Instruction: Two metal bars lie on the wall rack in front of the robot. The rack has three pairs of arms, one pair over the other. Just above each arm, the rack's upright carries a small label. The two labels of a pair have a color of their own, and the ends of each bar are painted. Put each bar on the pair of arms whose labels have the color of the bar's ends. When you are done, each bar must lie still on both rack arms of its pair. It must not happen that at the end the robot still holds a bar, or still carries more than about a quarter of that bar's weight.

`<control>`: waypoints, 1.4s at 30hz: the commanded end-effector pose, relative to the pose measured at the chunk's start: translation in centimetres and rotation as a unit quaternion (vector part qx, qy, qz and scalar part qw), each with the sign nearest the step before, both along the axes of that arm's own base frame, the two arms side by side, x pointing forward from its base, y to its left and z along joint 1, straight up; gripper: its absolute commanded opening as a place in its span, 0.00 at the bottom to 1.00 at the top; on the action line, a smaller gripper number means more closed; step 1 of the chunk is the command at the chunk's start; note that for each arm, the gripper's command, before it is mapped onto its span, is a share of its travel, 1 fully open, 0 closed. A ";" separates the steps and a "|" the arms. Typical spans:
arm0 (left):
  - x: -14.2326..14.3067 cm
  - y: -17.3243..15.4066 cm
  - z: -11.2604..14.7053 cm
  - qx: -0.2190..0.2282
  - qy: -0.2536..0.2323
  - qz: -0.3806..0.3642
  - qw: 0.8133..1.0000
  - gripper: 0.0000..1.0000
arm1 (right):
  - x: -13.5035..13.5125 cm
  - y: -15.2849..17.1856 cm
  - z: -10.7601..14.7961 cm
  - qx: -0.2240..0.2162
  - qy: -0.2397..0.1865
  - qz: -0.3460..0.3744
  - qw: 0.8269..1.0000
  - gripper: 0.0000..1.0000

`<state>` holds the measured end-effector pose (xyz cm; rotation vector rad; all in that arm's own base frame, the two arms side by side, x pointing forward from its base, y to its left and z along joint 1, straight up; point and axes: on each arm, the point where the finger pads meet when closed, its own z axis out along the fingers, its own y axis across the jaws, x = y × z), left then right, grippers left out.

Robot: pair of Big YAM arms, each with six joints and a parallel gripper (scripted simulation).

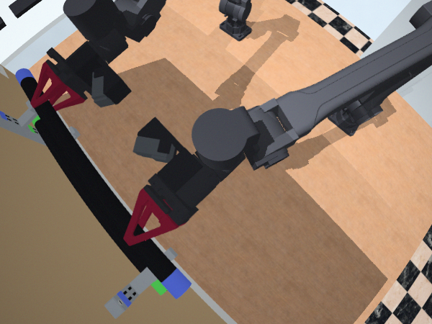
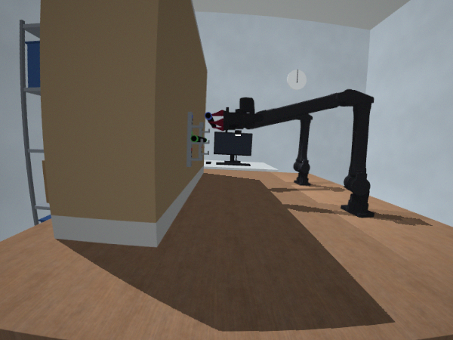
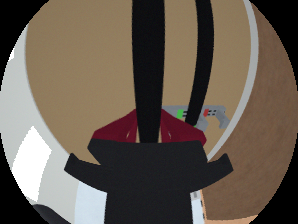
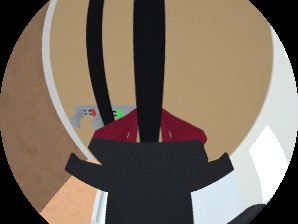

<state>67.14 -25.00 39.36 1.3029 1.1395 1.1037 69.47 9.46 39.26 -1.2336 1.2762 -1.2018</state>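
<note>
Small colored labels mark the wall rack (image 1: 140, 285) (image 2: 189, 140): a blue label (image 1: 124, 299) is on the upright in the top view, and a green label (image 3: 180, 114) (image 4: 119, 113) and a red label (image 3: 206, 112) (image 4: 93, 112) show in my wrist views. I can make out no lettering on them.

My left gripper (image 1: 129, 240) (image 2: 213, 118) (image 3: 148, 112) and my right gripper (image 1: 40, 104) (image 4: 149, 112) both grasp the blue-ended bar (image 1: 93, 180) (image 2: 208, 115) (image 3: 148, 60) (image 4: 149, 60), their red fingers clamped around its black shaft near opposite ends. The bar is out in front of the rack arms, apart from them and higher than the green-ended bar (image 1: 158, 287) (image 2: 194, 138) (image 3: 205, 45) (image 4: 95, 45), which lies on the rack's middle arms.

My left arm (image 1: 335, 79) (image 2: 302, 109) rises from its base, bends at the high elbow and reaches forward, sloping gently down to the wrist. My right arm (image 1: 95, 18) (image 2: 303, 140) reaches toward the same tan wall panel (image 1: 47, 234) (image 2: 98, 113) (image 3: 80, 65) (image 4: 220, 65).

Long shadows cross the wood-grained tabletop (image 1: 252, 234) (image 2: 264, 264). Beyond stand a dark monitor (image 2: 232, 143) on a white desk (image 2: 260, 166) and pale blue walls, one bearing a round clock (image 2: 297, 79); black-and-white checkered flooring (image 1: 399, 288) borders the table.
</note>
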 end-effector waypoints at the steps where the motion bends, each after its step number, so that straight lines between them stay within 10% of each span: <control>1: 0.7 -0.3 5.0 -0.014 -0.038 0.004 0.999 0.00 | 1.2 -1.7 6.1 0.011 -0.048 -0.013 0.999 0.00; 42: 2.9 -1.0 4.9 -0.014 -0.038 0.004 0.999 0.00 | 3.7 -2.1 6.1 0.011 -0.048 -0.013 0.999 0.00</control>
